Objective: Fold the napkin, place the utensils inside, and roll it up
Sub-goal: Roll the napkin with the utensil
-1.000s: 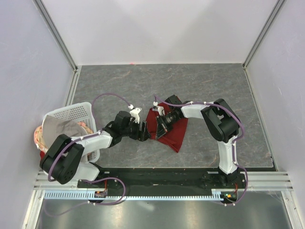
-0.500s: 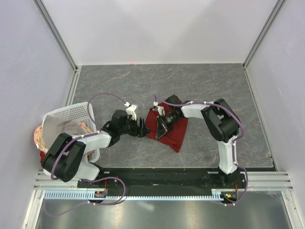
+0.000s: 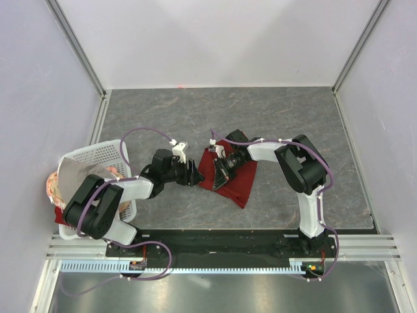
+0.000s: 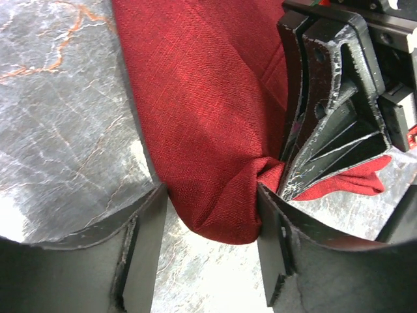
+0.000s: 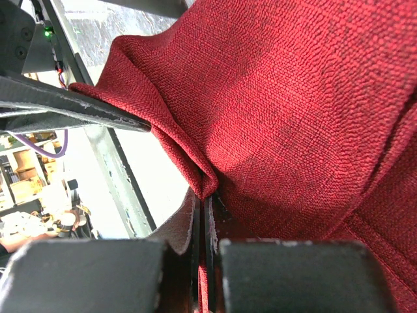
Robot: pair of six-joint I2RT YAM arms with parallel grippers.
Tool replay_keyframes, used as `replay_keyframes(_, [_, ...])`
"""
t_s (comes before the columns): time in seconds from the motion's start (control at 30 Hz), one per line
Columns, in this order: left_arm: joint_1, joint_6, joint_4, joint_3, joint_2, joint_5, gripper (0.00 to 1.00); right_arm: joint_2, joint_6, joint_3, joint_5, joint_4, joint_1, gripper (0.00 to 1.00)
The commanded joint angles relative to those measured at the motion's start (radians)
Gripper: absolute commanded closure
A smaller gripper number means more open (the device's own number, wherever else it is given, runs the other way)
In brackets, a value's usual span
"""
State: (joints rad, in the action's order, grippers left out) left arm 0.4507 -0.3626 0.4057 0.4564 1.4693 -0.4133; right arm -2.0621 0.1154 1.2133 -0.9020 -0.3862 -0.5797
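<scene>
My right pincer [image 5: 203,202] pinches the napkin [image 3: 242,187] fold; my left pincer [image 4: 212,215] stands spread around its corner. I should close it slowly, catching both layers.

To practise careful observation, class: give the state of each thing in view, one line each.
napkin, bunched, not yet folded flat.
right gripper, shut on a napkin fold.
left gripper, open, astride the napkin's bulge.
basket, upright, partly covered.
grey-beige cloth, draped over the basket.
</scene>
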Motion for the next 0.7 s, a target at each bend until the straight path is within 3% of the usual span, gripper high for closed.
replay_keyframes(0.0, [-0.018,-0.029,0.071,-0.002,0.026,-0.03,0.42,-0.024,-0.036,0.025,0.014,-0.025,0.004,1.0])
replay_keyframes(0.23, [-0.024,-0.032,0.071,0.004,0.046,-0.044,0.57,-0.029,-0.043,0.029,0.018,-0.033,0.004,1.0])
replay_keyframes(0.4, [-0.024,-0.021,0.009,0.027,0.062,-0.036,0.78,-0.017,-0.043,0.034,0.04,-0.04,0.004,1.0])
replay_keyframes(0.57, [-0.024,-0.003,-0.073,0.065,0.083,-0.019,0.9,0.02,-0.034,0.028,0.074,-0.042,0.004,1.0])
replay_keyframes(0.67, [-0.024,0.002,-0.128,0.097,0.109,-0.022,0.98,0.06,-0.026,0.019,0.118,-0.042,0.004,0.88])
